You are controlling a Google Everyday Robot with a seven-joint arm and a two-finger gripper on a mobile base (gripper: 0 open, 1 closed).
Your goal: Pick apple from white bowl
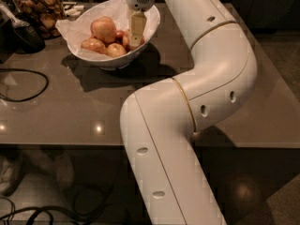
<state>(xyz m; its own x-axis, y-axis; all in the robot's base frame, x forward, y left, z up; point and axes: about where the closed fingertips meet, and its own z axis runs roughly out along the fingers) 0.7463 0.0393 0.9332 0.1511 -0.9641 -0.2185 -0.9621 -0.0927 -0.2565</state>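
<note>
Gripper [136, 42]: points down into the white bowl [151, 26], at its right side, tip low among the fruit. You cannot tell from this view whether it is clenched, released or grasping anything.

The apple [125, 41]: pinkish-red, in the bowl just left of the gripper tip and partly hidden behind it. You cannot tell whether they touch.

3 other fruits lie further left: a large pale apple [104, 28] on top, a left apple [93, 44] and a front apple [115, 49] below it.

Crumpled white paper [75, 27] lines the bowl and spills over its left rim.

The bowl stands on the far part of the grey worktop [84, 111]. The white arm [206, 74] bends over the worktop's right half. A black cable [40, 78] loops at the left, and a jar [40, 8] stands at the far left.
</note>
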